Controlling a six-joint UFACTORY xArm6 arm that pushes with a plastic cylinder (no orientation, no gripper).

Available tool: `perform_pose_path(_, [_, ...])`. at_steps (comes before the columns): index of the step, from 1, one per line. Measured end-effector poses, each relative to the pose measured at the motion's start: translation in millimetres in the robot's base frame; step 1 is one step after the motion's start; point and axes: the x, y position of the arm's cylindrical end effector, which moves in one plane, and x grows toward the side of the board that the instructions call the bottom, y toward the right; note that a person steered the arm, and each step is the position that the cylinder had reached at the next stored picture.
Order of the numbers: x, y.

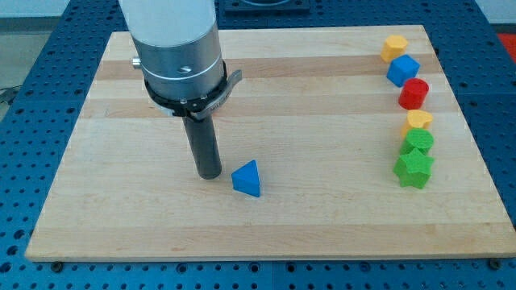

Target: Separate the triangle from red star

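A blue triangle (247, 179) lies on the wooden board (121, 201), a little below the board's middle. My tip (210, 174) rests on the board just to the view's left of the triangle, with a small gap between them. No red star shows in the view. The only red block I see is a round one (414, 93) far off at the view's right. The arm's wide body hides part of the board at the view's top left.
A column of blocks stands along the board's right side: a yellow hexagon (394, 47), a blue cube (403, 71), the red round block, a small yellow block (418, 120), a green block (418, 141) and a green star (414, 169).
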Motion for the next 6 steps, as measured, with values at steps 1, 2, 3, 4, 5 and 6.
perform_pose_path(1, [33.1, 9.1])
perform_pose_path(2, [45.7, 35.5])
perform_pose_path(3, [45.0, 110.3])
perform_pose_path(4, [45.2, 128.9])
perform_pose_path(5, [85.1, 88.7])
perform_pose_path(6, [109.5, 67.0])
